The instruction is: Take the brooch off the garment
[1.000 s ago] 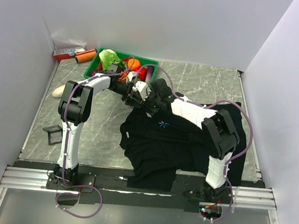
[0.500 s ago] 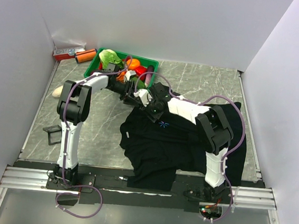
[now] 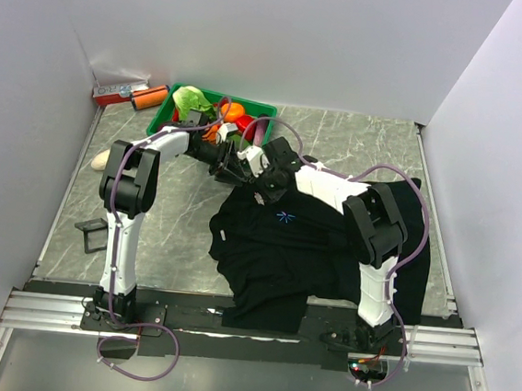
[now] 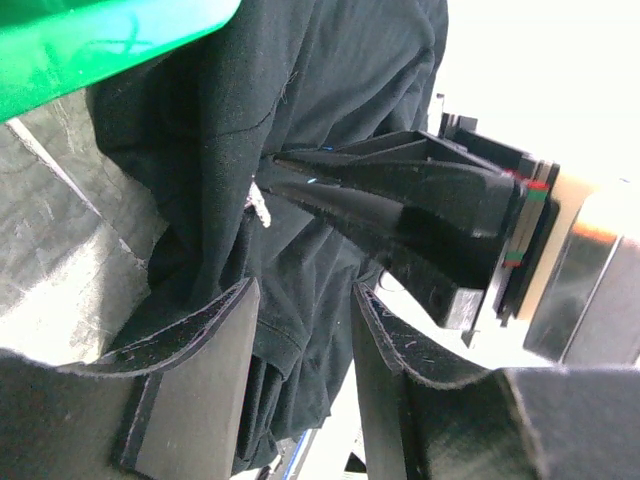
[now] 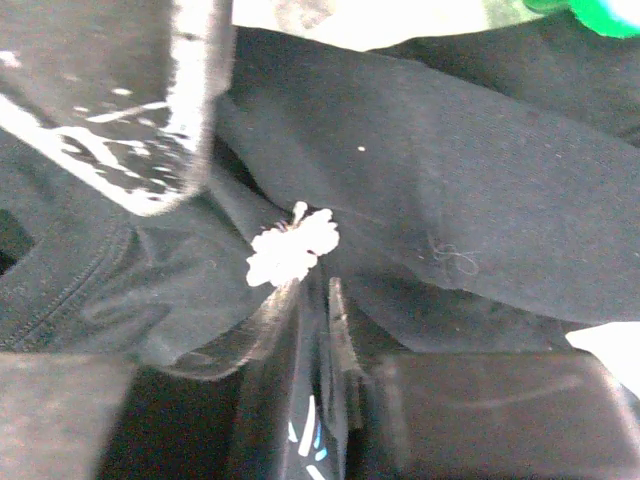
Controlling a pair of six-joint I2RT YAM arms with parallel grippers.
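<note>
The garment is a black shirt that lies crumpled on the table under my right arm. The brooch is a tiny white sparkly pin on a raised fold near the collar. It also shows in the left wrist view. My right gripper is shut, its tips pinched at the brooch's lower edge. It sits by the collar in the top view. My left gripper is open, with nothing between its fingers, close beside the right gripper.
A green tray of vegetables stands just behind both grippers. A red box and an orange cylinder lie at the back left. A beige object and a small black frame lie by the left wall. The shirt carries a blue star mark and a white label.
My right gripper has shifted slightly by the collar, near the tray. My right wrist has edged down. The shirt and its blue mark have stayed put.
</note>
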